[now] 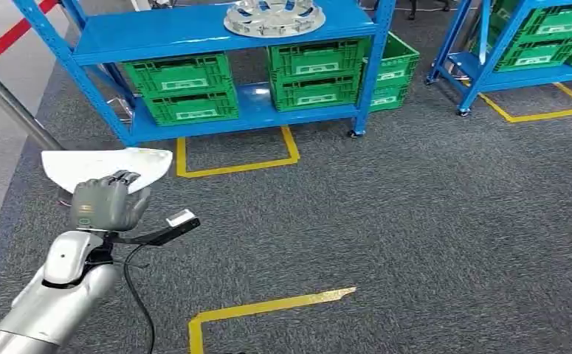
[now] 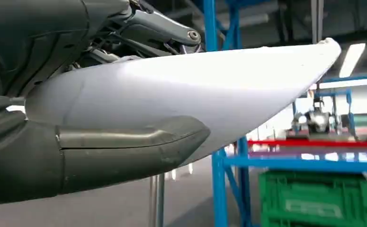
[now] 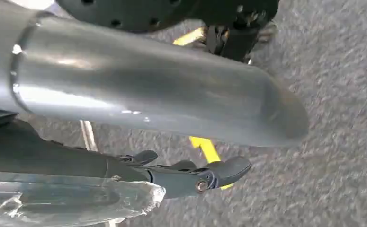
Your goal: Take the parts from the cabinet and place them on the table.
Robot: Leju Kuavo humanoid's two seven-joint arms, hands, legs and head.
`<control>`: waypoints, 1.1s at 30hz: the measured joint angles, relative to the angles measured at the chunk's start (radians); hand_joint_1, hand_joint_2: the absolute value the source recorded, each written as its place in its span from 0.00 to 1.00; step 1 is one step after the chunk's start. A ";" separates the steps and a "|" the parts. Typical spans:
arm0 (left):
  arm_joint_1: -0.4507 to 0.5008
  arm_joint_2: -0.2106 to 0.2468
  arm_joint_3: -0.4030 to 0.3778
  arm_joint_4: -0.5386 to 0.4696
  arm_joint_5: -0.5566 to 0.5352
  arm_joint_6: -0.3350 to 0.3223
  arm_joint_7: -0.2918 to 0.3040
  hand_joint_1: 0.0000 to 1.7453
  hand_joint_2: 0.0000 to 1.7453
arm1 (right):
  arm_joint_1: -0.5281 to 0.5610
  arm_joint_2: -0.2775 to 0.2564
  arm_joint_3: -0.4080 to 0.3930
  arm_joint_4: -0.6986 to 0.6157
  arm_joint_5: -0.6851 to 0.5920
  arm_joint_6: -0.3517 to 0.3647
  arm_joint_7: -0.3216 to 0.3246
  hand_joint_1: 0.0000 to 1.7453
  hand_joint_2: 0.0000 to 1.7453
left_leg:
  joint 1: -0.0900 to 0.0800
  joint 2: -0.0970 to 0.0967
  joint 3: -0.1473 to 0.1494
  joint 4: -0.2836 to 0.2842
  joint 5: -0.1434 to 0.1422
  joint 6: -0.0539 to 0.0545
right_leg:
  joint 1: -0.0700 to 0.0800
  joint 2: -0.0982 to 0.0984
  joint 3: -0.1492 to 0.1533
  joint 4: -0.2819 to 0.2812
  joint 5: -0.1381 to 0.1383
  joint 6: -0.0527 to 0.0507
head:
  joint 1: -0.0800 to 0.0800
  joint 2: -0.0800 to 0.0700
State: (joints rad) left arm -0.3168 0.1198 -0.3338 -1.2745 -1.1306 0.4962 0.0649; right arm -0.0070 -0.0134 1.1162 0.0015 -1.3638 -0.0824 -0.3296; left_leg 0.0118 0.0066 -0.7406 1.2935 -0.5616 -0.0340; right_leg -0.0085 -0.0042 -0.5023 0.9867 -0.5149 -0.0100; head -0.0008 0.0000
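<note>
Head view gives me my left hand [image 1: 108,203] raised over the grey carpet floor [image 1: 415,221], fingers curled over the near edge of a flat white curved plastic panel [image 1: 105,167]; in the left wrist view the thumb [image 2: 124,146] presses under that panel [image 2: 195,90], so it is pinched. Ahead stands the blue metal shelf rack [image 1: 216,33], with a round silver wheel-cover part [image 1: 273,16] on top and green slatted plastic crates [image 1: 183,87] below. Yellow tape lines [image 1: 268,306] mark the floor between. In the right wrist view my right hand [image 3: 191,175] hangs over carpet, fingers open beside a clear plastic piece [image 3: 67,201]; it does not grip it.
</note>
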 joint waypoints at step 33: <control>-0.029 -0.011 -0.018 0.003 0.151 -0.143 0.008 1.00 1.00 | -0.005 0.002 0.010 0.000 0.006 -0.002 0.018 0.00 0.00 | -0.029 0.000 0.157 -0.290 0.124 0.056 | 0.010 -0.001 -0.042 0.005 0.034 0.027 | 0.002 0.000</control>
State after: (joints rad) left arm -0.3453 0.1091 -0.3517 -1.2718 -0.9792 0.3532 0.0732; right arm -0.0121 -0.0118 1.1265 0.0015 -1.3573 -0.0847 -0.3120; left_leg -0.0176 0.0062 -0.5834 1.0033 -0.4381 0.0221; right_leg 0.0012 -0.0048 -0.5439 0.9913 -0.4810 0.0167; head 0.0015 0.0000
